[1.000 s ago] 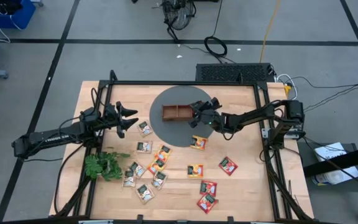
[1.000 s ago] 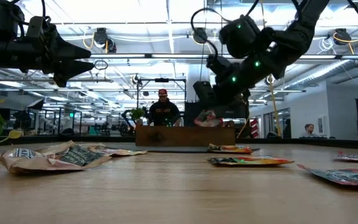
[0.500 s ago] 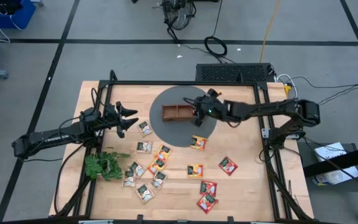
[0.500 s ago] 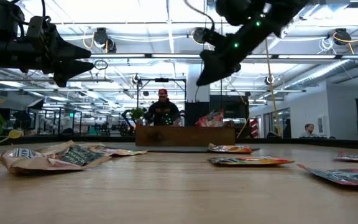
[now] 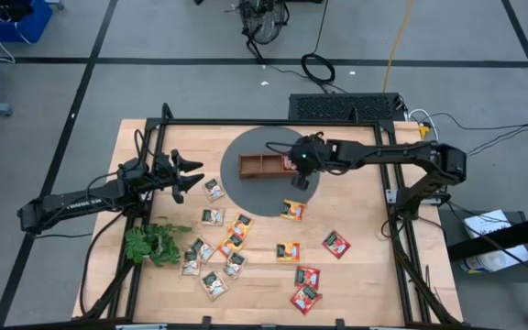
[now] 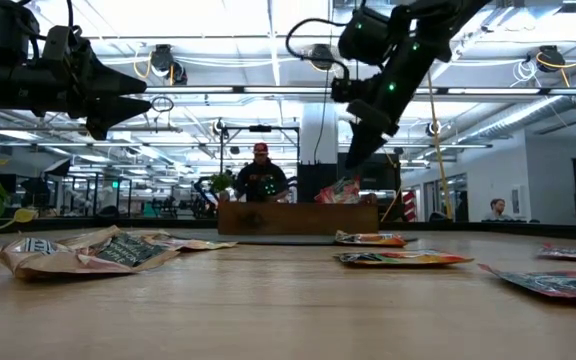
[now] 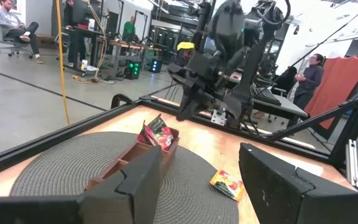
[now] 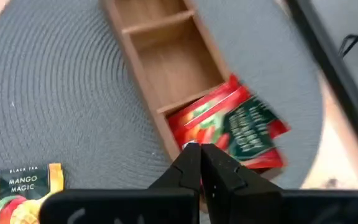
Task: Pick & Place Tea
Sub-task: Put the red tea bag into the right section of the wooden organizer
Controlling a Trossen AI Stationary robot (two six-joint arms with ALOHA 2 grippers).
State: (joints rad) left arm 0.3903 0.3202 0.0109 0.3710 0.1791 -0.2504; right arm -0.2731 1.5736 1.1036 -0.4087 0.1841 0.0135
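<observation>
Red tea sachets (image 8: 229, 127) stand tilted in the end compartment of the brown wooden tray (image 8: 160, 56), sticking out over its rim. They show again in the left wrist view (image 7: 157, 132). My right gripper (image 8: 201, 152) is shut and holds nothing. It hangs slanting down, just above that end of the tray (image 5: 259, 166), clear of the red tea sachets (image 6: 340, 190). My left gripper (image 5: 191, 174) waits open at the table's left side, level, with nothing between its fingers. More tea sachets (image 5: 232, 240) lie flat on the table.
The tray sits on a round grey mat (image 5: 246, 147) at the table's far middle. An orange sachet (image 5: 291, 210) lies just off the mat's near edge. A green plant sprig (image 5: 152, 244) lies at the near left. A black frame (image 5: 273, 123) borders the table.
My right gripper has stayed at the tray's right end, tipped from nearly level to pointing steeply down, and shut with nothing in it. The red sachets have stayed in the tray's end compartment.
</observation>
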